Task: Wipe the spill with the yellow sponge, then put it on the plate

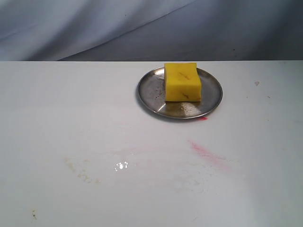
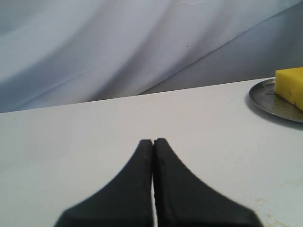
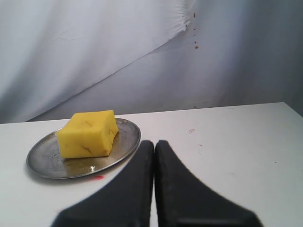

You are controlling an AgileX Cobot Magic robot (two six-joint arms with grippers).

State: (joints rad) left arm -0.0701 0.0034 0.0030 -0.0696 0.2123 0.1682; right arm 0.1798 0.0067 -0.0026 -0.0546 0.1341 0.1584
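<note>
The yellow sponge (image 1: 182, 82) lies on the silver plate (image 1: 151, 94) at the back of the white table, toward the plate's far side. No amber puddle shows. Only a faint yellowish trace (image 1: 80, 174) and a small wet glint (image 1: 121, 165) mark the near left of the table. Neither arm appears in the exterior view. My left gripper (image 2: 153, 141) is shut and empty over bare table, with the sponge (image 2: 289, 85) and plate (image 2: 265, 97) far off to one side. My right gripper (image 3: 154, 142) is shut and empty high above the table, well back from the plate (image 3: 125, 137) and sponge (image 3: 87, 133).
A pink-red smear (image 1: 206, 152) runs across the table in front of the plate. A small red spot (image 1: 202, 118) sits at the plate's near rim. Grey cloth (image 1: 142, 28) hangs behind the table's back edge.
</note>
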